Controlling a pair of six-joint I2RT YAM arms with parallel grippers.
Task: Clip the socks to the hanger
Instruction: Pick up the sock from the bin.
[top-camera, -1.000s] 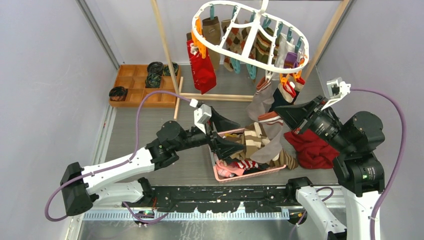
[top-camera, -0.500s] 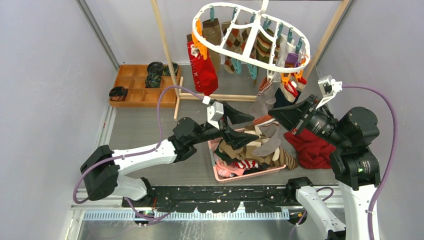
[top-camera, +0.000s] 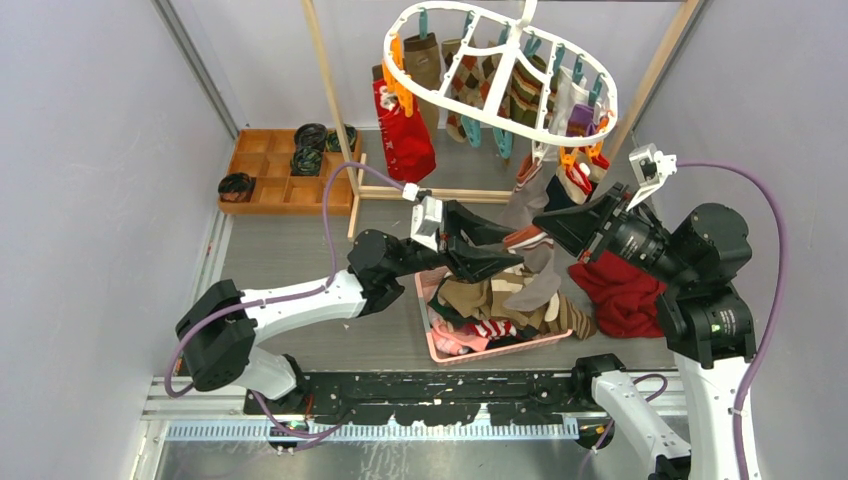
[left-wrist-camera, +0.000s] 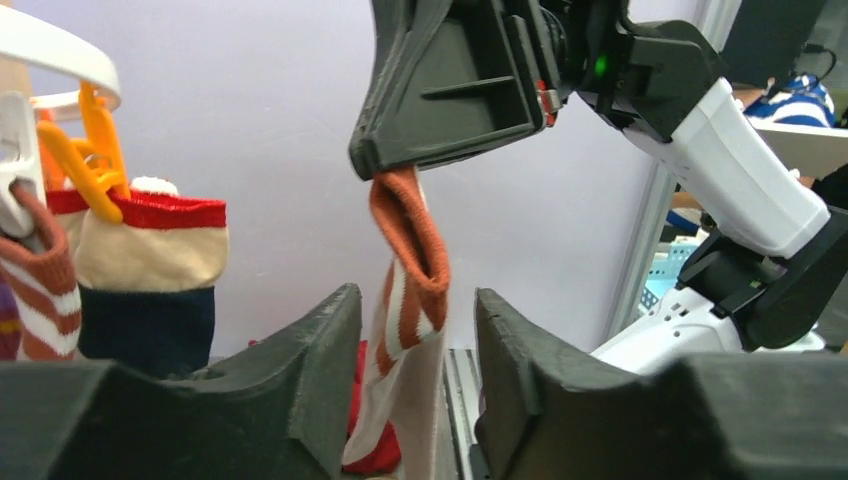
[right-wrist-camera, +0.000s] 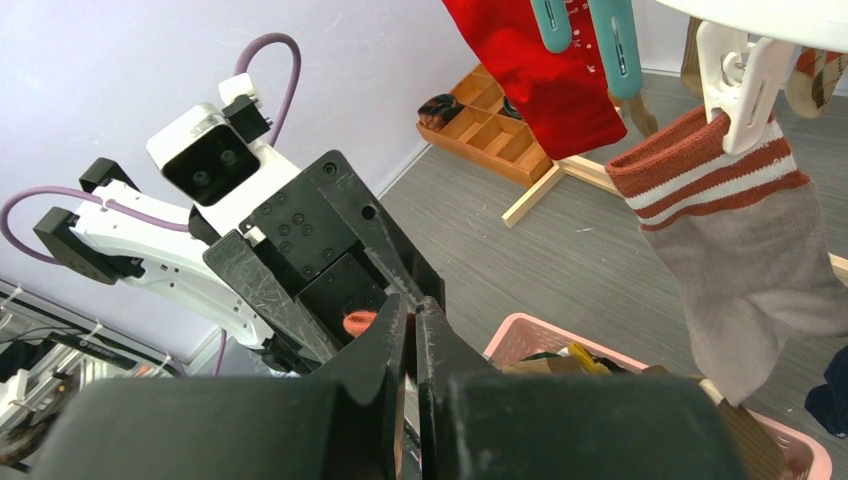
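Grey table (top-camera: 270, 250); lilac walls (top-camera: 90, 150); wooden tray (top-camera: 265, 160) far left; hanger (top-camera: 505, 60) overhead.

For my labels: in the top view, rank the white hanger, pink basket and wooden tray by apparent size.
1. white hanger
2. pink basket and wooden tray: too alike to rank.

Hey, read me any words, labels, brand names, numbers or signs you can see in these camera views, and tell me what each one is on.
No text can be read in any view.
red sock: white marks, too small and blurred to read as letters.
orange-striped sock, pinched by the right end effector: stripes only, no print.
hanger: no legible label.
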